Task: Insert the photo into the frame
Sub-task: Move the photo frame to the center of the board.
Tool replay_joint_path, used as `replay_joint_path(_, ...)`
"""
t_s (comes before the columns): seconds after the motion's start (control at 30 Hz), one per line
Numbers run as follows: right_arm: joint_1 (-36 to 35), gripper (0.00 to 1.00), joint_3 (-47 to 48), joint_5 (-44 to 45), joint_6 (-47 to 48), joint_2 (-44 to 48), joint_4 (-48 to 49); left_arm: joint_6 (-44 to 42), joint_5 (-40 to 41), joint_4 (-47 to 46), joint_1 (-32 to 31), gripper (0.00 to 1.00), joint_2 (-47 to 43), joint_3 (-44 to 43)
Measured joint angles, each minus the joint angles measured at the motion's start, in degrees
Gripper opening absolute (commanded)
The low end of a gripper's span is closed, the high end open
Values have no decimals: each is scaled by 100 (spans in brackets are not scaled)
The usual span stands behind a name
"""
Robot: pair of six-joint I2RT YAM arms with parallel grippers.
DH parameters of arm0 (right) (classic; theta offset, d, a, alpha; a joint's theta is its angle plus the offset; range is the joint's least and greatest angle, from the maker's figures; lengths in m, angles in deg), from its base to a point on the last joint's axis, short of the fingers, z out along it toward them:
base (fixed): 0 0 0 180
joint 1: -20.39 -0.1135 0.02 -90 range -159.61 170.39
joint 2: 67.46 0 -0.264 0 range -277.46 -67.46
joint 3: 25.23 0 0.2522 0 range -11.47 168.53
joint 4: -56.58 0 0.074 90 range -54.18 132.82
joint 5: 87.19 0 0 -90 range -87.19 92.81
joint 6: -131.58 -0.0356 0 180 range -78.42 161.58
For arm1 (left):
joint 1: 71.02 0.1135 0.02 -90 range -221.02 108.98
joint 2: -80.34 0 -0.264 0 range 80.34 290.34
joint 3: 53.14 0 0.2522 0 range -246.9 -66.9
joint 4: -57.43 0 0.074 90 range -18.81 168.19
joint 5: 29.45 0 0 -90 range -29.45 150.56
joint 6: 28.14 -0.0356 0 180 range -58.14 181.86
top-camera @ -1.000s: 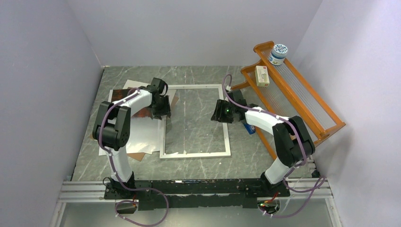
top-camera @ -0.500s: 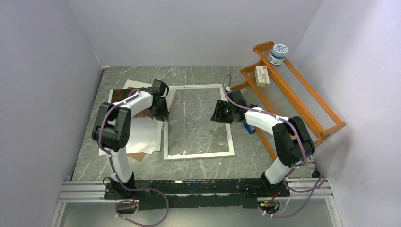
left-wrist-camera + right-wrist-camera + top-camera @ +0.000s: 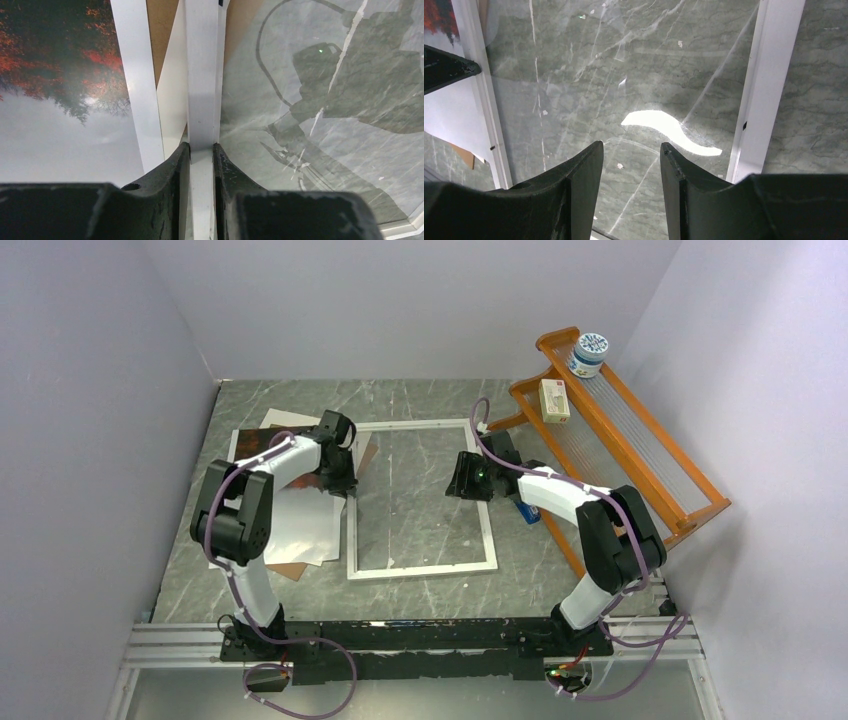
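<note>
The frame (image 3: 420,568), a thin silvery-white rim round glass, lies flat on the marble table in the middle. My left gripper (image 3: 340,478) is shut on its left rim; in the left wrist view the fingers (image 3: 177,165) pinch the white rim (image 3: 202,90). The glossy photo (image 3: 300,515) lies left of the frame under my left arm; its red foliage and grey mist show in the left wrist view (image 3: 60,100). My right gripper (image 3: 466,480) is open and empty over the glass (image 3: 631,147), just inside the frame's right rim (image 3: 769,75).
A brown backing board (image 3: 290,570) and white sheets lie under the photo. An orange wooden rack (image 3: 640,455) stands at the right, holding a jar (image 3: 588,353) and a small box (image 3: 553,400). A small blue thing (image 3: 528,512) lies by my right arm.
The frame has slid a little to the right, its near edge most, with my left gripper on its left rim. The right arm has not moved.
</note>
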Motion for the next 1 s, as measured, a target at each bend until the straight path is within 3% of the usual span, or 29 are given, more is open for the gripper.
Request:
replay_joint_path(0.07, 0, 49, 0, -2, 0, 0, 0, 0, -39, -22, 0, 11, -28, 24)
replay_joint_path(0.23, -2, 49, 0, -2, -2, 4, 0, 17, -57, -50, 0, 46, -98, 24)
replay_joint_path(0.37, -33, 50, 0, 2, -2, 52, -31, 26, -22, -57, -13, 61, -271, 24)
replay_joint_path(0.67, -400, 51, 11, 48, -144, 240, -109, 354, 804, 105, -33, 59, -973, 170)
replay_joint_path(0.87, -1707, 53, 404, 343, -866, 184, -98, 1003, 1687, 404, 144, 59, -1899, 925)
replay_joint_path(1.0, -2695, 55, 846, 605, -1582, -129, 192, 1134, 1231, 415, 1051, 57, -2345, 1279)
